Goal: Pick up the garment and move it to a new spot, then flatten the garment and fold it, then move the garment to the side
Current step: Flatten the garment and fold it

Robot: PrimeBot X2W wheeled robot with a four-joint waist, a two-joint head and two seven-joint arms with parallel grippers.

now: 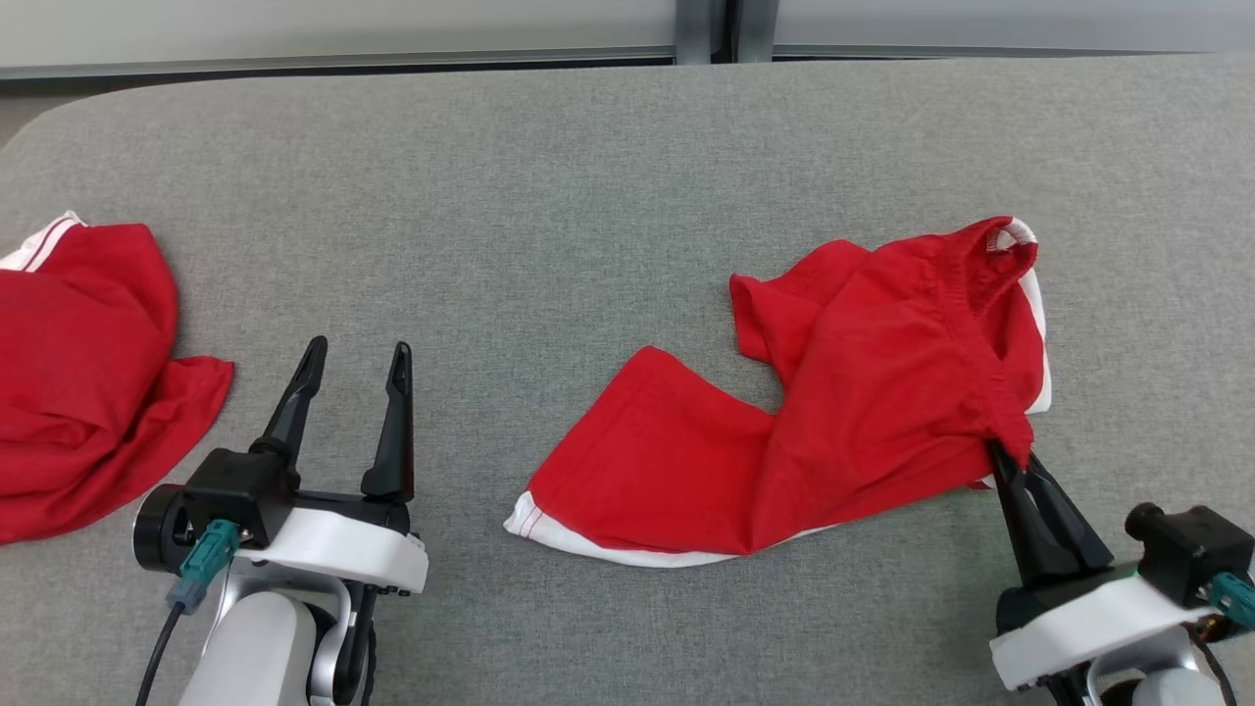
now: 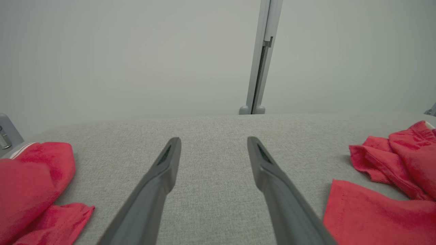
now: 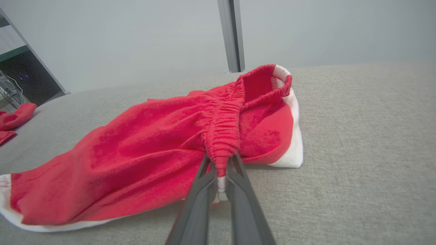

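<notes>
The garment point(image 1: 863, 392) is a pair of red shorts with white trim, lying crumpled on the right half of the grey table. My right gripper point(image 1: 1005, 456) is shut on its elastic waistband at the near right corner; the right wrist view shows the gathered band point(image 3: 221, 143) pinched between the two fingers. My left gripper point(image 1: 358, 358) stands open over bare table to the left of the garment, with nothing between its fingers point(image 2: 167, 163). The garment's edge point(image 2: 378, 207) lies at the right of the left wrist view.
A second red garment point(image 1: 78, 373) with white stripes lies bunched at the table's left edge. The grey padded table point(image 1: 588, 196) runs back to a pale wall with a vertical metal post point(image 2: 260, 68). Open table lies between the two garments.
</notes>
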